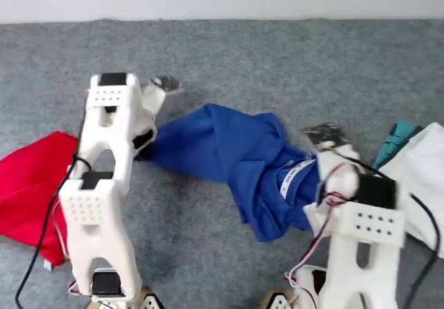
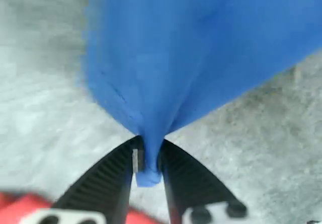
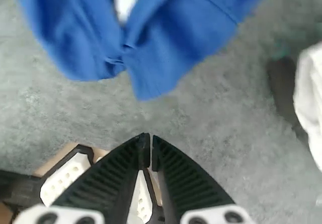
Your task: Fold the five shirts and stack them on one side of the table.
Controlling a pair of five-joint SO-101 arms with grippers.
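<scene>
A crumpled blue shirt (image 1: 236, 156) lies across the middle of the grey table, its white neck label (image 1: 293, 177) facing up. My left gripper (image 2: 148, 156) is shut on a pinched corner of the blue shirt (image 2: 201, 53), at the shirt's left end in the high view (image 1: 144, 142). My right gripper (image 3: 147, 144) is shut on nothing, held above the carpet a little short of the blue shirt's hem (image 3: 151, 43). A red shirt (image 1: 31, 184) lies at the left edge. A white shirt (image 1: 423, 177) and a teal one (image 1: 394, 142) lie at the right.
The table is covered in grey carpet (image 1: 277, 66), bare along the far side. The white arm bases stand at the near edge, left (image 1: 104, 253) and right (image 1: 357, 253). A white wall runs along the back.
</scene>
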